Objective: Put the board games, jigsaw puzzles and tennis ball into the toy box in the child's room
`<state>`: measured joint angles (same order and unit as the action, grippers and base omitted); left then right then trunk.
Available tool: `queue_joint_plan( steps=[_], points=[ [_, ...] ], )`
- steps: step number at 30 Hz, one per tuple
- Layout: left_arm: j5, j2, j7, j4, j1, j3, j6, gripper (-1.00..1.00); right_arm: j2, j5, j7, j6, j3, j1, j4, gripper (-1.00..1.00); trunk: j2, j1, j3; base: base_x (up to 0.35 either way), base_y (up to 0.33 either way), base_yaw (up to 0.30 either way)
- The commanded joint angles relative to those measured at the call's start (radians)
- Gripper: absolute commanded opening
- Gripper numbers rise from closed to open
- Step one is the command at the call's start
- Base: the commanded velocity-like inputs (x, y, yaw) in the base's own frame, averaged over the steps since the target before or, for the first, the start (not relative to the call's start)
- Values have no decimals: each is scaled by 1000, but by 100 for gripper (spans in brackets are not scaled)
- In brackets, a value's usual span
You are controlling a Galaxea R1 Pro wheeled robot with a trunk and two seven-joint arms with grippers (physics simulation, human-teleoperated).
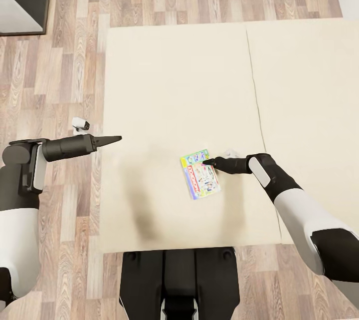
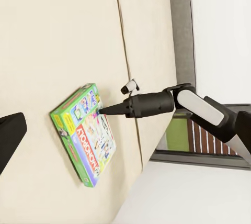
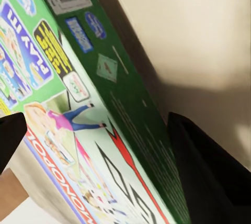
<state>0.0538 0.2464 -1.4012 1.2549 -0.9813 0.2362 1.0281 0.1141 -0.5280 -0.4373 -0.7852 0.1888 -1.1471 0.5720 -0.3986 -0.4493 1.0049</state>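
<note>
Right tool [image 1: 208, 162] spread open at the board game [image 1: 201, 173], one dark finger [image 3: 209, 171] against the green side wall and the other finger [image 3: 10, 135] out past the printed lid, so the box sits between them without being squeezed yet. Reaching in across the corner of the game farthest from the robot, as seen in the left wrist view, where the right tool [image 2: 104, 111] noses over that same end of the board game [image 2: 86, 132]. Lying flat on the beige sheet of the bed [image 1: 174, 85], near the bed's edge closest to the robot and well to the left of the seam between the two mattress halves. Probably light and stiff: a thin cardboard box with a glossy printed lid, likely slick under the pads and liable to swivel if pinched at a corner alone. Best taken across the short width, fingers on the two opposite long side walls near the middle, or by an edge with one finger on the lid and one slid beneath, the soft sheet giving way enough to let a finger under. Lid possibly loose, so a grip on the walls safer than on the lid rim. Left tool [image 1: 113, 139] well apart from the game, hovering over the bed's side edge, carrying nothing; whether spread or shut, cannot tell.
</note>
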Motion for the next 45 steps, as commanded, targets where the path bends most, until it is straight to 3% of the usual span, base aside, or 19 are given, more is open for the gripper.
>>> queue_joint_plan(
  steps=[1, 32, 45],
  points=[
    [1, 0, -2, 0, 0, 0, 10, 100, 1, 3, -3, 0, 4, 0, 0, 100, -1, -1, 1, 0, 18, 0],
    [1, 0, -2, -1, -1, 0, 10, 100, 4, 3, -5, -7, 6, 0, -1, 100, -1, -1, 1, 0, 89, 0],
    [1, 0, -2, -2, 0, 0, 10, 100, 22, 2, 25, -83, 6, -21, -1, 100, -1, -1, 1, 0, 5, 0]
  ],
)
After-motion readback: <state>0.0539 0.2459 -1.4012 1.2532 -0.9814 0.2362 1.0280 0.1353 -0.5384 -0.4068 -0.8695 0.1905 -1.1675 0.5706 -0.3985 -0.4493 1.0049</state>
